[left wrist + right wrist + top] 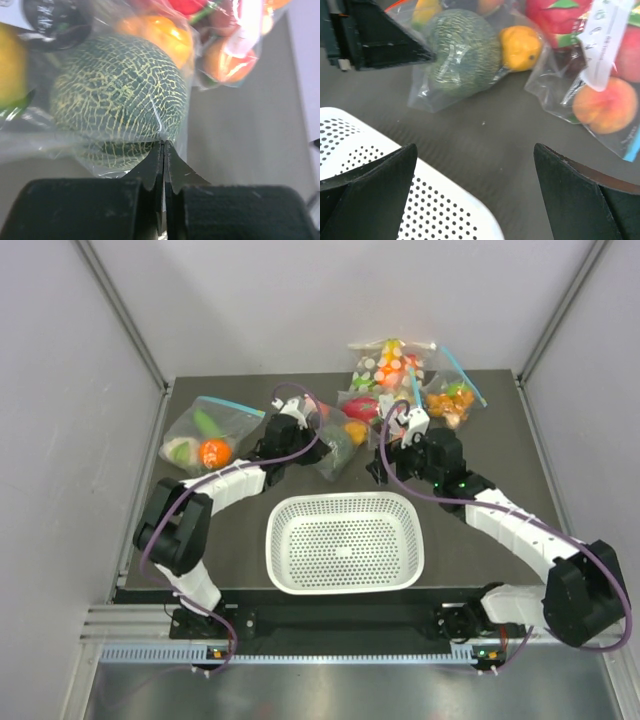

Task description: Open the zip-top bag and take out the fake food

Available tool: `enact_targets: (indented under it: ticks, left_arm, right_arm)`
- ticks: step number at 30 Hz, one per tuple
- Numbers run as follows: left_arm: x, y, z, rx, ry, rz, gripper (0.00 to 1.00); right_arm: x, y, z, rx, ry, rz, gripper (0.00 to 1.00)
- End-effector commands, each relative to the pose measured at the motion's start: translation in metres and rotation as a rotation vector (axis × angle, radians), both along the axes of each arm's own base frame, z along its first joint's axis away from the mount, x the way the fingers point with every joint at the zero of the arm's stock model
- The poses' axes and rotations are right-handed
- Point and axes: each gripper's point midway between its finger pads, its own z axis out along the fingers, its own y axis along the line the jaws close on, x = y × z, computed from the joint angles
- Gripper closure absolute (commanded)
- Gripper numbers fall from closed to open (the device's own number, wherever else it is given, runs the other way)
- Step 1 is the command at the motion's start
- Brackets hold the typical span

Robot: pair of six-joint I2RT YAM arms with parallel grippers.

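The zip-top bag (335,445) lies on the dark mat behind the basket, clear and crinkled, with fake food inside. A dark green netted melon (117,95) fills its near end, with a yellow-orange piece (162,32) behind it. My left gripper (164,145) is shut, its tips pinching the bag's plastic edge just below the melon. The right wrist view shows the melon (457,50), the yellow-orange fruit (520,47) and the left fingertip (427,52) against the bag. My right gripper (475,147) hangs open over bare mat, holding nothing, short of the bag.
A white perforated basket (345,540) sits in front of both grippers, its corner (420,210) under the right jaws. Another clear bag of toy food (205,435) lies at the left. More bags (390,365) lie at the back right, one holding a peach (600,105).
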Motion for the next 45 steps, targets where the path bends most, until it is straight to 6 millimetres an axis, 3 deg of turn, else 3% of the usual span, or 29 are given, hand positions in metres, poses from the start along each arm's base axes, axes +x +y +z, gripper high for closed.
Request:
enact_targets:
  ticks: [1, 4, 9, 14, 20, 28, 31, 32, 39, 40, 41, 43, 44, 45]
  left_arm:
    - [0.011, -0.04, 0.023, -0.172, -0.032, -0.048, 1.0]
    - [0.012, -0.057, 0.025, -0.224, -0.024, -0.069, 1.0]
    - [0.014, -0.08, 0.037, -0.284, -0.038, -0.099, 1.0]
    - [0.013, -0.089, 0.041, -0.313, -0.041, -0.114, 1.0]
    - [0.016, -0.091, 0.047, -0.308, -0.056, -0.121, 1.0]
    - [0.014, -0.095, 0.047, -0.283, -0.057, -0.162, 1.0]
    - [0.012, -0.097, 0.05, -0.285, -0.059, -0.184, 1.0]
    - [0.011, -0.098, 0.05, -0.286, -0.06, -0.189, 1.0]
    - [0.003, -0.095, 0.06, -0.278, -0.09, -0.226, 1.0]
    - [0.001, -0.094, 0.058, -0.267, -0.091, -0.231, 0.96]
    - [0.001, -0.091, 0.064, -0.263, -0.102, -0.228, 0.86]
    - [-0.001, -0.08, 0.058, -0.225, -0.093, -0.214, 0.62]
    - [0.002, -0.069, 0.067, -0.216, -0.113, -0.184, 0.41]
    - [0.003, -0.061, 0.069, -0.199, -0.124, -0.169, 0.36]
  right_arm:
    - [0.012, 0.023, 0.044, 0.088, -0.123, 0.001, 0.0]
    - [0.009, 0.037, 0.042, 0.113, -0.142, 0.007, 0.0]
    - [0.017, 0.043, 0.017, 0.117, -0.112, -0.035, 0.01]
    - [0.026, 0.045, -0.021, 0.064, -0.054, -0.052, 0.04]
    - [0.037, 0.032, -0.051, -0.013, -0.037, -0.126, 0.04]
    - [0.05, 0.022, -0.064, -0.04, -0.048, -0.158, 0.02]
    - [0.053, 0.021, -0.07, -0.019, -0.032, -0.125, 0.1]
    - [0.053, 0.022, -0.075, -0.016, -0.025, -0.114, 0.2]
    - [0.053, 0.032, -0.085, 0.028, -0.013, -0.024, 0.49]
    - [0.053, 0.033, -0.087, 0.031, -0.009, -0.02, 0.51]
    - [0.054, 0.033, -0.087, 0.034, -0.009, -0.016, 0.53]
    - [0.055, 0.035, -0.085, 0.047, -0.01, -0.008, 0.67]
    - [0.057, 0.033, -0.085, 0.052, -0.006, -0.017, 0.95]
    - [0.059, 0.032, -0.085, 0.057, -0.001, -0.026, 1.0]
